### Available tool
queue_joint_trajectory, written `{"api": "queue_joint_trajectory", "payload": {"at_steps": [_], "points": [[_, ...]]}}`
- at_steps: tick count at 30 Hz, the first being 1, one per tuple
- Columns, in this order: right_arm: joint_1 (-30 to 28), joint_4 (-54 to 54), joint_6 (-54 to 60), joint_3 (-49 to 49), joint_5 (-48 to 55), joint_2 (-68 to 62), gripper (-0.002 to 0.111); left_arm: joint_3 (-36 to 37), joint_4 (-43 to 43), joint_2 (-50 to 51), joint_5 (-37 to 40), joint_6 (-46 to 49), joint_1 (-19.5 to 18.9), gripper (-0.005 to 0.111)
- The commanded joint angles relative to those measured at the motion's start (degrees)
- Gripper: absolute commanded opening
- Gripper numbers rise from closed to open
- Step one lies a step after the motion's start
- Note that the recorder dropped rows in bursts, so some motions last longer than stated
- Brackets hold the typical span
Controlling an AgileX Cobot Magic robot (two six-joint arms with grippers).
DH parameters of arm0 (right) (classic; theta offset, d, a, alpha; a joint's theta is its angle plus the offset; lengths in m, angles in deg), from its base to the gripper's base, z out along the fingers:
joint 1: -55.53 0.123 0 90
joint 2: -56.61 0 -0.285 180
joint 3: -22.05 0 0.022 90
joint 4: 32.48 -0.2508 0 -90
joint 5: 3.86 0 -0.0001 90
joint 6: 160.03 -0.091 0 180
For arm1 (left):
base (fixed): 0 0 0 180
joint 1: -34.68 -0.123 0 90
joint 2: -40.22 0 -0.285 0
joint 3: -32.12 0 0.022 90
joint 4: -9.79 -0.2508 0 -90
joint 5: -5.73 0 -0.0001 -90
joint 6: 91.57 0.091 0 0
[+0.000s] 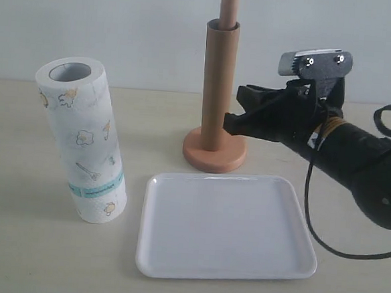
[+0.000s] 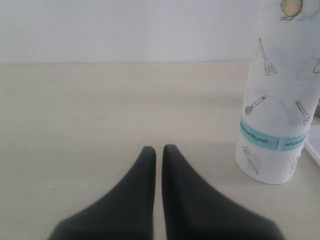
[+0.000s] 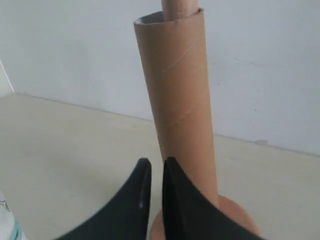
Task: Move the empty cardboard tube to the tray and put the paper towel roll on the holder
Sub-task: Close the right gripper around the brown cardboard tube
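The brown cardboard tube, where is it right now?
In the exterior view the cardboard tube stands upright, slipped over the wooden holder, near the middle, behind the white tray, with the right gripper close beside it.

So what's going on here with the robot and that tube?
The right gripper, jaws together and holding nothing, is close up to the tube, which stands over the pole of the holder. The towel roll stands upright on the table beside the tray. The left gripper is shut, low over the table near the roll. Nothing lies in the tray, so neither step is done yet.
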Motion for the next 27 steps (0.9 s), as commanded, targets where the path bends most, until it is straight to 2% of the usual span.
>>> {"api": "queue_joint_trajectory", "payload": {"at_steps": [1,5,13,15,19,21,24,27], "points": [[0.1,-1.5,1.0,-0.2,-10.0,-5.2,0.009,0.2,0.0,-0.2,-0.2,0.0,-0.2,0.004],[0.1,-5.3,1.2,-0.5,-11.0,-8.5,0.009,0.2,0.0,-0.2,-0.2,0.0,-0.2,0.004],[0.1,-5.4,1.2,-4.9,-8.2,-11.3,0.012,0.2,0.0,-0.2,-0.2,0.0,-0.2,0.004],[0.1,-5.4,1.2,-5.9,-7.6,-11.9,0.025,0.2,0.0,-0.2,-0.2,0.0,-0.2,0.004],[0.1,-5.4,1.2,-7.2,-6.4,-12.4,0.075,0.2,0.0,-0.2,-0.2,0.0,-0.2,0.004],[0.1,-5.7,1.2,-8.1,-6.3,-12.4,0.090,0.2,0.0,-0.2,-0.2,0.0,-0.2,0.004],[0.1,-6.0,1.1,-9.5,-5.8,-12.4,0.097,0.2,0.0,-0.2,-0.2,0.0,-0.2,0.004],[0.2,-5.8,-0.7,-10.1,-5.7,-12.4,0.097,0.2,0.0,-0.2,-0.2,0.0,-0.2,0.004]]}}
